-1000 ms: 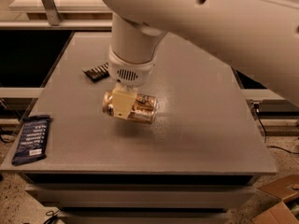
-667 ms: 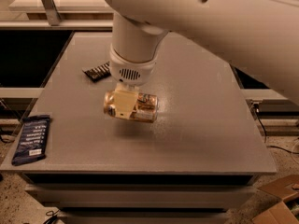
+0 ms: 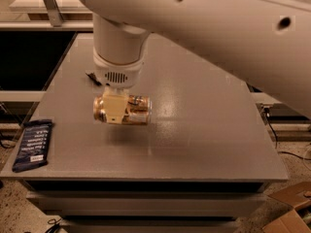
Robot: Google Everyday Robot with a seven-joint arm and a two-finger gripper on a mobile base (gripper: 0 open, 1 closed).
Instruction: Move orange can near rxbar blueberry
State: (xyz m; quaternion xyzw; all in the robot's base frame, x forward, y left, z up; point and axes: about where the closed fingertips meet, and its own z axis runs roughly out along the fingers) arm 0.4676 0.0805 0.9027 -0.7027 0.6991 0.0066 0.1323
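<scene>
The claw [image 3: 115, 113] hangs over the left middle of the counter [image 3: 204, 130], clamped on the can [image 3: 138, 109], with one pale finger [image 3: 114, 107] crossing the can's front. The big white arm [image 3: 204, 28] comes in from the upper right and turns down to the claw. The counter is grey and flat. The can lies on its side in the grip, and the shadow under it suggests it is off the surface. The bar [image 3: 33, 144] lies flat at the counter's front left edge, well apart from the can. A small dark wrapper [image 3: 92, 76] shows partly behind the wrist.
</scene>
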